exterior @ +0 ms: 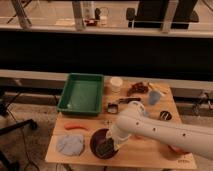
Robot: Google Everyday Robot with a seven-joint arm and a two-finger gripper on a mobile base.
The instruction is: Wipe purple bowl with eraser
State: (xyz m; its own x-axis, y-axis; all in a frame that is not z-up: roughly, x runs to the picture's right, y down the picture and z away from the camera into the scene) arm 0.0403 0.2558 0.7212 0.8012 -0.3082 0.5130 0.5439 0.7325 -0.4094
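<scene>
The purple bowl (pixel 98 145) stands near the front edge of the wooden table (pixel 150 152), left of centre. My white arm reaches in from the lower right, and my gripper (pixel 111 142) is lowered into the bowl's right half. The dark shape at the bowl is my gripper. I cannot make out whether it holds the eraser.
A green tray (pixel 81 93) sits at the back left. A blue-grey cloth (pixel 70 144) lies left of the bowl, with an orange stick (pixel 75 126) behind it. A white cup (pixel 115 83), dark items (pixel 137 89), a blue cup (pixel 155 96) and a small black object (pixel 114 107) stand further back.
</scene>
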